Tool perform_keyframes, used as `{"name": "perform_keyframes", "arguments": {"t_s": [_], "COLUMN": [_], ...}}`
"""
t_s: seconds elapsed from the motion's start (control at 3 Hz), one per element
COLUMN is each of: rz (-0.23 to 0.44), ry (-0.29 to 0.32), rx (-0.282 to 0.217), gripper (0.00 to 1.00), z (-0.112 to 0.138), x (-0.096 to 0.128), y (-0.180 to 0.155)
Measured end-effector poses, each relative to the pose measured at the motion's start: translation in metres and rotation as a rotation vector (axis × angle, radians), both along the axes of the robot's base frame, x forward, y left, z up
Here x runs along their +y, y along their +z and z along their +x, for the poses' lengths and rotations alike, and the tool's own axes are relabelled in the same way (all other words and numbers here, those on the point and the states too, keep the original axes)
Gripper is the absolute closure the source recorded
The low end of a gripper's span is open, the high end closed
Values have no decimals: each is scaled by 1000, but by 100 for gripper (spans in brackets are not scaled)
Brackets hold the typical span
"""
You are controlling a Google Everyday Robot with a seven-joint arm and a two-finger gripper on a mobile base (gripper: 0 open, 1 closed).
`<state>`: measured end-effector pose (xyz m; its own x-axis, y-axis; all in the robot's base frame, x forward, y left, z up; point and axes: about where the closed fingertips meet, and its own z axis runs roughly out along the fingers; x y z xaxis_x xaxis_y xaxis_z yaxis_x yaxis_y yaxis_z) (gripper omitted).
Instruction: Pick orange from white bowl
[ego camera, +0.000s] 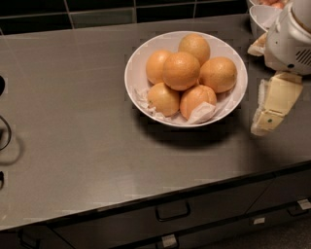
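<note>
The white bowl sits on the grey counter, right of centre, lined with crumpled white paper. It holds several oranges. The orange, deep in colour and dimpled, lies on top in the middle of the pile. My gripper is cream-coloured and hangs at the right edge of the view. It points down at the counter, just right of the bowl's rim and apart from it. It holds nothing that I can see.
A second white bowl with red fruit stands at the back right, behind my arm. Dark stove parts show at the left edge. Drawers with a handle run below the counter's front edge. A tiled wall lies behind.
</note>
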<state>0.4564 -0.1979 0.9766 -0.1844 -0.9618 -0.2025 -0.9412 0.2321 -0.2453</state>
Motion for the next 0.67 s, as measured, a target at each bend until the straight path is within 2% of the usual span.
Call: {"name": "perform_keyframes", "arguments": {"t_s": [0.33,0.67], "rz": [0,5], "ry": [60,111], "rx": [-13,-47], "gripper": [0,0], "z": [24,48], "x": [23,45], "y": [5,13]}}
